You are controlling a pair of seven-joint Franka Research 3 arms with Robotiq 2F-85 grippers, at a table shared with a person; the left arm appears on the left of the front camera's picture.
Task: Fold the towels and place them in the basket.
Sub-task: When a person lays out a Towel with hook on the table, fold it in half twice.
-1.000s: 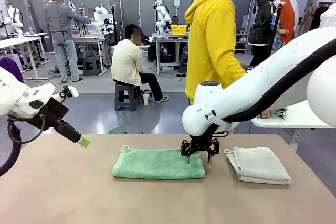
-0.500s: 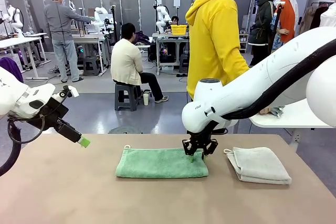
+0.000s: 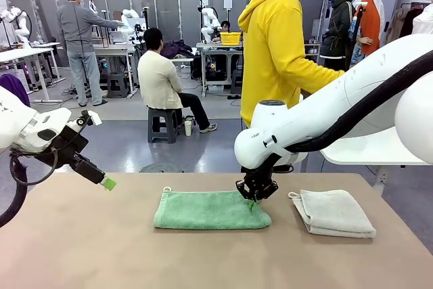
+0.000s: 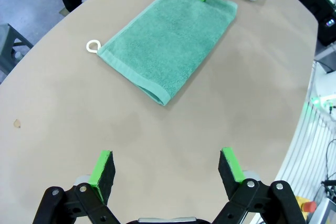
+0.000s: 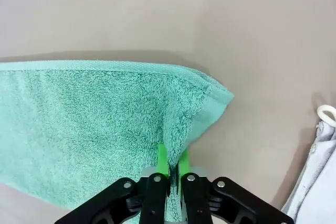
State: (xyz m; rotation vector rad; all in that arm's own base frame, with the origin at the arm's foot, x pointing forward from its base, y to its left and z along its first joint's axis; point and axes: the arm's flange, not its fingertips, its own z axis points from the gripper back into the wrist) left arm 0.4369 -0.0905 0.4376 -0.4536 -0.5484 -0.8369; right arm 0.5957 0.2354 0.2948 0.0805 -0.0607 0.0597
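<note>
- Tabletop (image 3: 81,248) is plain beige-brown, smooth and matte, with a rounded edge in the left wrist view.
- Beyond its far edge lies a grey workshop floor with other workbenches. A yellow crate (image 3: 231,37) sits on one of them at the back.
- A person in a yellow hoodie (image 3: 274,52) stands at the far side of the table, turned toward a white side table (image 3: 379,150) at the right.
- Farther off, one person sits on a stool (image 3: 162,79) and another in grey (image 3: 78,32) stands at a bench.
- The green towel (image 3: 210,209) lies folded into a long strip at the middle of the table, its white corner loop (image 4: 93,46) at the end nearer the robot's left.
- The grey-white towel (image 3: 333,212) lies folded just to the right of it, apart from it, its own loop (image 5: 326,115) pointing toward the green one.
- The right gripper (image 5: 170,158) points down at the green towel's right end. Its green pads (image 5: 162,157) are pressed almost together, pinching a raised pucker of terry cloth near the corner.
- The left gripper (image 4: 168,156) hangs above the table's left side, well apart from both towels. Its jaws are spread wide with nothing between them.
</note>
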